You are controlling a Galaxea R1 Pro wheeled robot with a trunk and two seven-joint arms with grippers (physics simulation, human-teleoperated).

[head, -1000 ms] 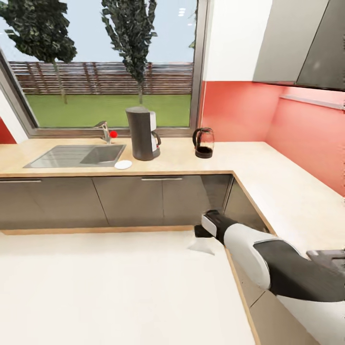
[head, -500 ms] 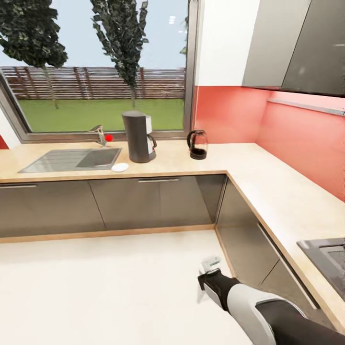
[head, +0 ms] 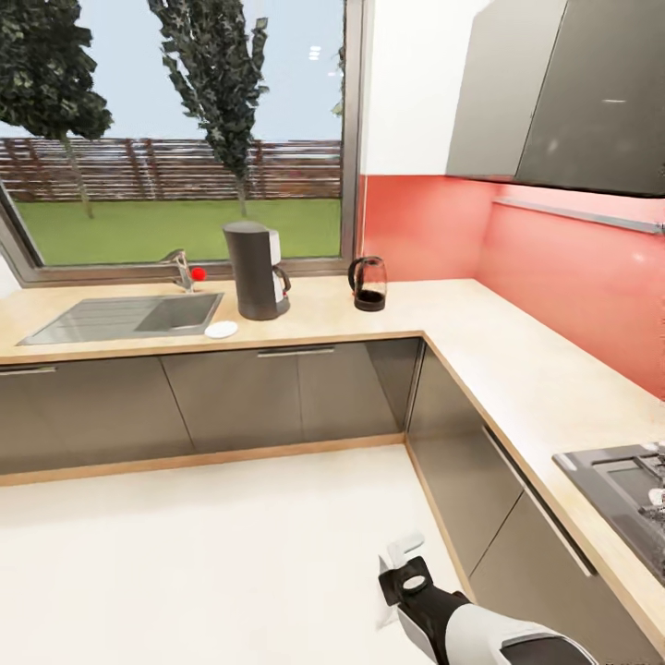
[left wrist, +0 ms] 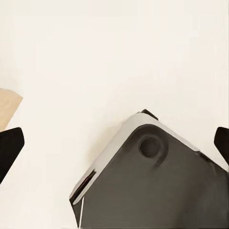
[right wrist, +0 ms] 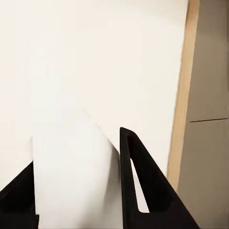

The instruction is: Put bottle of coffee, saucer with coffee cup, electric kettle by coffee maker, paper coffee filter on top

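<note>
The stove (head: 617, 488) is cut off at the head view's right edge, and the right arm (head: 480, 633) at its bottom.

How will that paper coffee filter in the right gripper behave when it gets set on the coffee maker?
The paper coffee filter looks thin and white between the right gripper fingers, so it is probably very light and floppy. Pinched at one edge, it may bend or crumple. On the tall coffee maker it could slide off easily.

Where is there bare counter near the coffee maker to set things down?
Bare patch between the coffee maker and electric kettle, and more countertop running from the kettle round the corner to the stove. Tighter on the coffee maker's other side: saucer, then the sink.
</note>
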